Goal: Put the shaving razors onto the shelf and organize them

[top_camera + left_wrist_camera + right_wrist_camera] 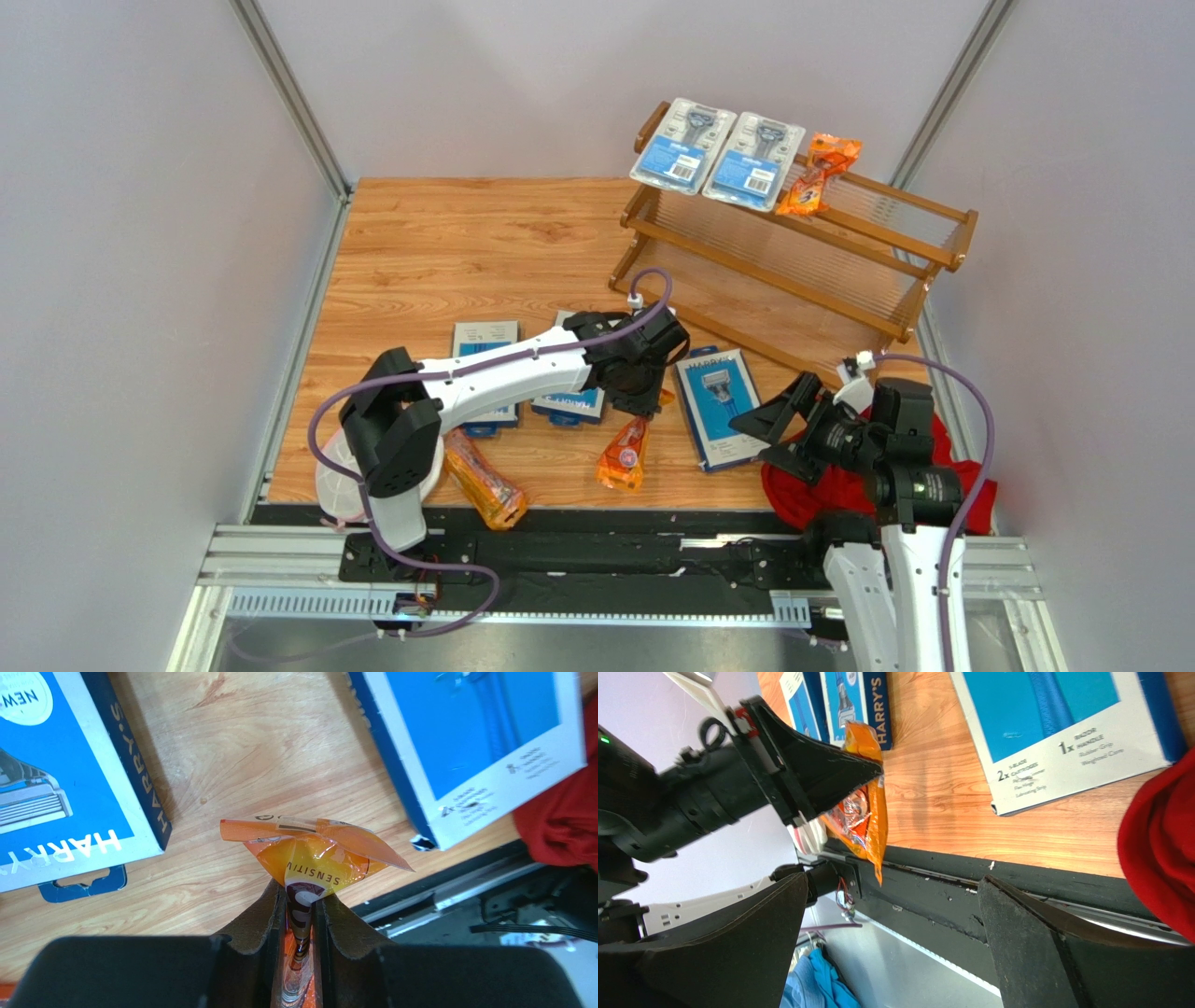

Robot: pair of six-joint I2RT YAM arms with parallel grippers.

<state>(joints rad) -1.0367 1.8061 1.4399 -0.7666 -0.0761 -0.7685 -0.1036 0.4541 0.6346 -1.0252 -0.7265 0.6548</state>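
My left gripper [638,375] is shut on the end of a long orange razor bag [624,451], which hangs from it over the table's front part. In the left wrist view the bag [309,857] is pinched between the fingers [253,931]. It also shows in the right wrist view [866,812]. My right gripper [786,416] is open and empty beside a flat blue razor box [718,403]. The wooden shelf [842,287] at the back right carries two blister packs [683,143] [753,158] and an orange bag [817,171] on its top tier.
Two more blue boxes [484,350] [568,406] lie under the left arm. Another orange bag [484,479] lies near the left arm's base. A red cloth [842,490] lies by the right arm. The table's black front rail [449,889] is close below the held bag.
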